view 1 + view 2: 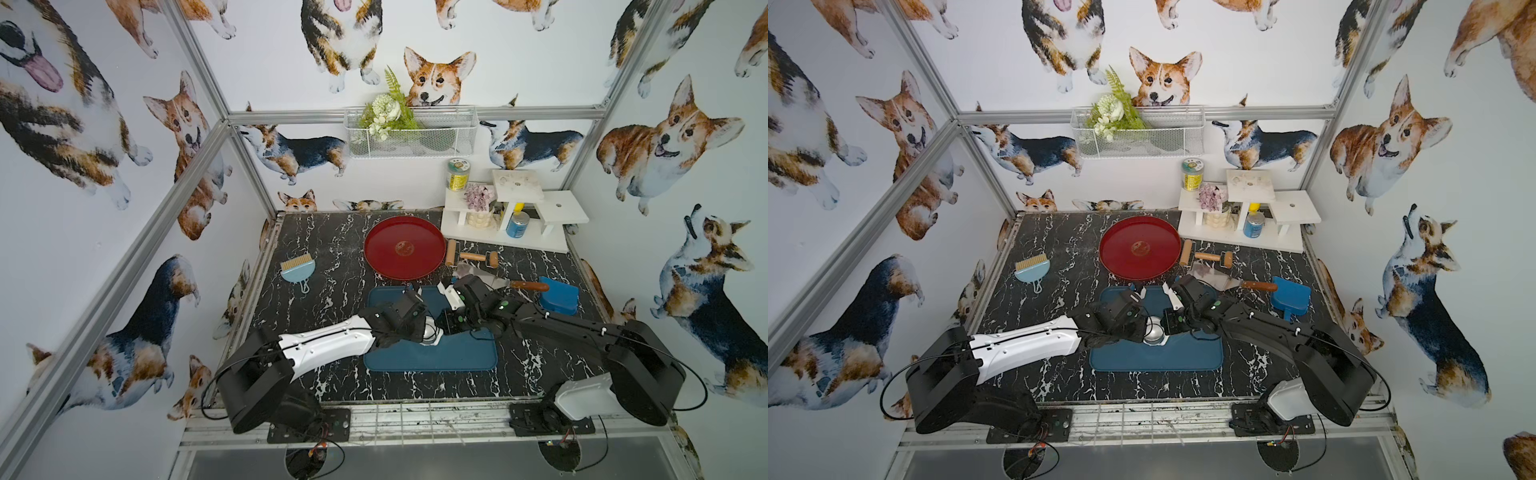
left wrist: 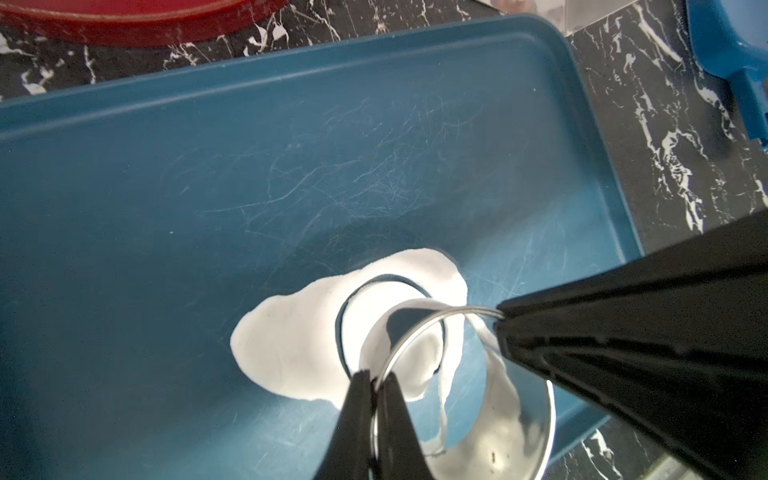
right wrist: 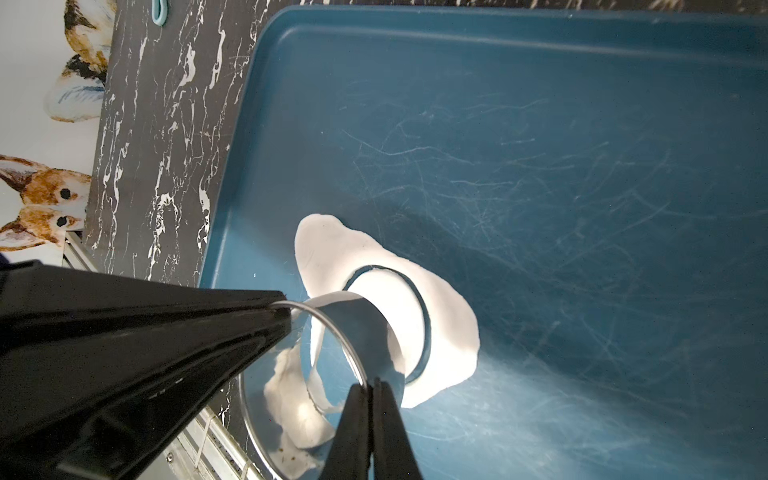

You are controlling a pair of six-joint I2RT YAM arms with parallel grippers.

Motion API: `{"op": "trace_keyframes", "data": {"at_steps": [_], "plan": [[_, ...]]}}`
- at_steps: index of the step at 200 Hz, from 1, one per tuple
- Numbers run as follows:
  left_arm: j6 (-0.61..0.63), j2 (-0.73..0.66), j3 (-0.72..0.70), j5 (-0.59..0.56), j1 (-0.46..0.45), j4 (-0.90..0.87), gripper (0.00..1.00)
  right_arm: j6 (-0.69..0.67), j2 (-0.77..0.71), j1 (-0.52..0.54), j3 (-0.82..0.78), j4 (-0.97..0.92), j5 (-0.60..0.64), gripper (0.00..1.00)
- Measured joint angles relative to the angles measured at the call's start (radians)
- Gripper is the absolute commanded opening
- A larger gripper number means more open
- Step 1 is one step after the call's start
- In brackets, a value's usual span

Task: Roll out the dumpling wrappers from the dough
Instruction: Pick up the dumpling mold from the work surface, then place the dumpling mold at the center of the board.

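We hold a metal ring (image 1: 1153, 328) tilted over a round cut in the dough (image 2: 286, 345), pinching it from both sides.

On the dark worktop (image 1: 332, 257) sits the blue tray (image 2: 208, 166), and the dough lies on it as a flat ragged sheet near the middle. The left gripper (image 2: 372, 376) and the right gripper (image 3: 371, 384) are each clamped on opposite points of the ring's thin rim. Inside the sheet a clean circular cut outlines one wrapper (image 3: 399, 303), which lies flat in its hole. We cannot tell whether the ring's lower edge touches it. We judge the cutting step done. Next we need to take the ring clear without dragging the disc, then lift the wrapper free, probably to the red plate (image 1: 405, 247).
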Motion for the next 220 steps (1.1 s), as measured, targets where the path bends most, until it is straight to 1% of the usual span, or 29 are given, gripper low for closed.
{"op": "trace_keyframes", "data": {"at_steps": [80, 140, 184, 220], "plan": [[0.016, 0.038, 0.053, -0.02, 0.0, -0.01, 0.0, 0.006, -0.028, -0.001, -0.006, 0.006, 0.066, 0.0], [0.033, 0.055, 0.097, -0.028, 0.002, -0.032, 0.0, 0.007, -0.054, -0.012, -0.008, 0.012, 0.082, 0.0], [0.034, 0.037, 0.082, -0.026, 0.002, -0.022, 0.0, 0.007, -0.066, -0.012, -0.011, 0.013, 0.08, 0.0], [0.026, -0.011, 0.036, -0.012, 0.002, -0.002, 0.0, 0.008, -0.076, -0.01, -0.026, 0.025, 0.041, 0.0]]}}
